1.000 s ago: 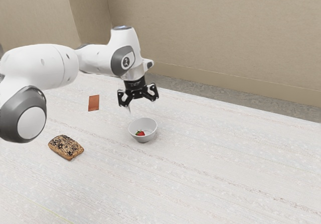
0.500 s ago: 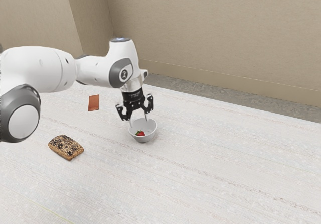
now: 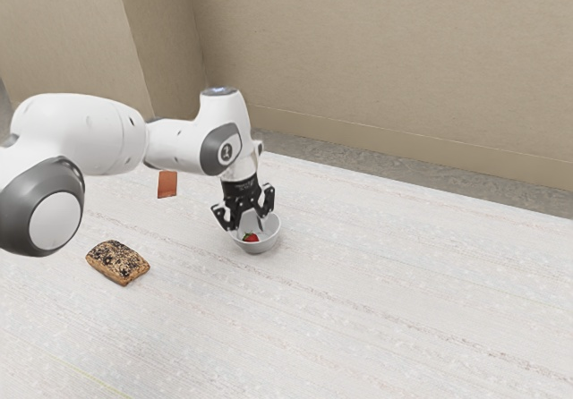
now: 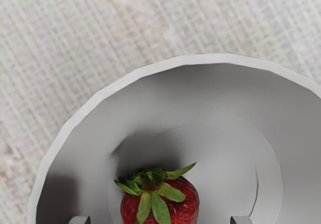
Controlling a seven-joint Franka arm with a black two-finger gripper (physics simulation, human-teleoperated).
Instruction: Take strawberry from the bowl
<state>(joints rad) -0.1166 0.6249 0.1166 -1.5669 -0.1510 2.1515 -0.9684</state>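
- The strawberry (image 4: 160, 209) lay in the bowl (image 3: 260, 248), on its bottom, a little to one side of the middle.
- The bowl stood upright on the table (image 3: 358, 309), to the right of the bread (image 3: 118, 263) in the exterior view.
- The bread lay on the table, well apart from the bowl, and it was somewhat nearer to the exterior camera.
- The card (image 3: 167, 184) was on the table, behind the bread and slightly to its right in the exterior view.
- From the bowl, the card was to the exterior view's left and farther back, not touching it.
- Behind the table there was the floor (image 3: 430, 174), and behind the floor, the wall (image 3: 376, 59).
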